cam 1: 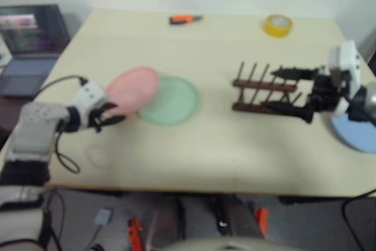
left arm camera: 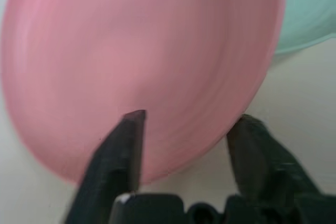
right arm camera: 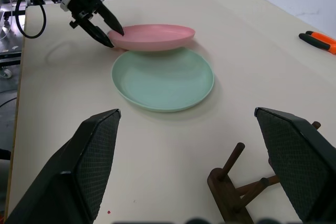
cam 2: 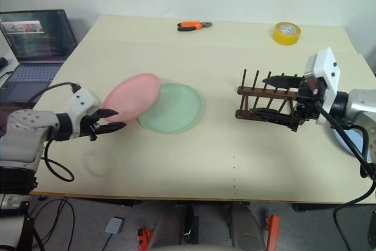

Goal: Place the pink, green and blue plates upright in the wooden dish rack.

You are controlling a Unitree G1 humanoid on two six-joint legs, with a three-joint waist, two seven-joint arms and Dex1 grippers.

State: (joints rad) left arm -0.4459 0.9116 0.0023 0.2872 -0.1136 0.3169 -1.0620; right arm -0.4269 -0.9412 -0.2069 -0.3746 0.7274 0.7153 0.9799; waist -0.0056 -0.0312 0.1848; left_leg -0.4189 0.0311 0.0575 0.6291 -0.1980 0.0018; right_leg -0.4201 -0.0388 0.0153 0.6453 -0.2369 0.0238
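The pink plate lies tilted, its right edge resting on the rim of the green plate, which is flat on the table. My left gripper is at the pink plate's left rim. One finger sits over the plate and the other beside its edge, still apart. The wooden dish rack stands empty at the right. My right gripper hovers wide open just in front of it, holding nothing. The blue plate lies flat at the table's right edge, partly hidden by my right arm.
A yellow tape roll and orange-handled pliers lie at the table's far side. An open laptop sits off the table to the left. Bare tabletop stretches between the plates, the rack and the front edge.
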